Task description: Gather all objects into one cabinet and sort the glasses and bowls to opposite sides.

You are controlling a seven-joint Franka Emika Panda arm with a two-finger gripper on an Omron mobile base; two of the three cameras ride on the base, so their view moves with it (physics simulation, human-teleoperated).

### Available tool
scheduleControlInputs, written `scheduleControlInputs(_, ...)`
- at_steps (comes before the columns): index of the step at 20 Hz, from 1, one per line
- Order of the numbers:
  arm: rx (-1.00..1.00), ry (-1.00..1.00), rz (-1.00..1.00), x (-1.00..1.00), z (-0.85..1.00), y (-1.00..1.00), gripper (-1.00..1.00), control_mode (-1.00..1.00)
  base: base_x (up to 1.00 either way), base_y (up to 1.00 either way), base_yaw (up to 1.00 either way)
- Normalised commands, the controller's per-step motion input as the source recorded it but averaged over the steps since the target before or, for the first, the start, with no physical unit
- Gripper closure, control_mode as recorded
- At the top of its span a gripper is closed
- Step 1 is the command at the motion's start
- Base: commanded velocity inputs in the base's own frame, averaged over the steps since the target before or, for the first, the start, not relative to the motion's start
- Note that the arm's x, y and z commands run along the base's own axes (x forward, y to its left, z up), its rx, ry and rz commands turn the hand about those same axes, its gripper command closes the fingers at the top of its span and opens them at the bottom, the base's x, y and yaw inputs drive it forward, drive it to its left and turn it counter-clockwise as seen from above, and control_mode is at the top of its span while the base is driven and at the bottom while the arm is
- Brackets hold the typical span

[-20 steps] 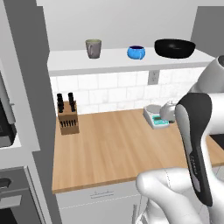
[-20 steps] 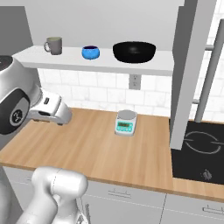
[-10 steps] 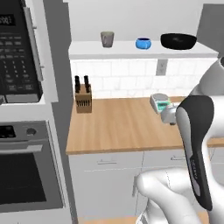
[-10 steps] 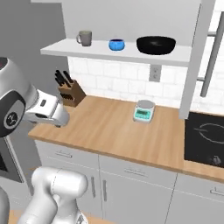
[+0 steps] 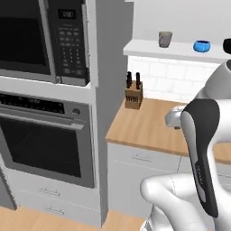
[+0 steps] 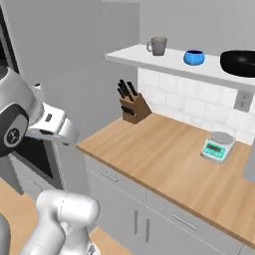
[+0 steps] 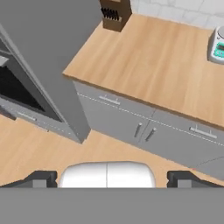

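A grey cup (image 5: pixel 165 39) (image 6: pixel 158 46) stands at the left end of the cabinet's white shelf floor (image 5: pixel 149 47) (image 6: pixel 130 59). To its right sits the small blue cup (image 5: pixel 202 46) (image 6: pixel 193 57). Further right is the wide black bowl (image 6: pixel 239 63), cut by the frame edge (image 5: pixel 227 43). The second cup is the blue one. My gripper (image 7: pixel 112 179) is open with nothing between its fingertips (image 7: pixel 41 178). It hangs low in front of the counter, far below the shelf, pointing down at the floor and base cabinets.
A knife block (image 5: pixel 134 94) (image 6: pixel 133 104) (image 7: pixel 114 13) and a kitchen scale (image 6: pixel 216 146) (image 7: pixel 217 46) stand on the wooden counter (image 6: pixel 169 159). Left of it rises a tall grey column with a microwave (image 5: pixel 45 40) and an oven (image 5: pixel 45 144). Wooden floor (image 7: pixel 39 148) lies below.
The whole picture has shifted: the base has driven back and to the left, so the counter and shelf sit further right and the oven column has come into view. The shelf's things stay put.
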Motion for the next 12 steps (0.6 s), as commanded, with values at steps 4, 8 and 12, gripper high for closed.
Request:
scheduleControlInputs(4, 0.00, 0.00, 0.00, 0.00, 0.00, 0.00, -1.00, 1.00, 0.00, 0.00, 0.67)
scheduleControlInputs(8, 0.00, 0.00, 0.00, 0.00, 0.00, 0.00, -1.00, 1.00, 0.00, 0.00, 0.83)
scheduleControlInputs(12, 0.00, 0.00, 0.00, 0.00, 0.00, 0.00, -1.00, 1.00, -0.01, 0.00, 0.95)
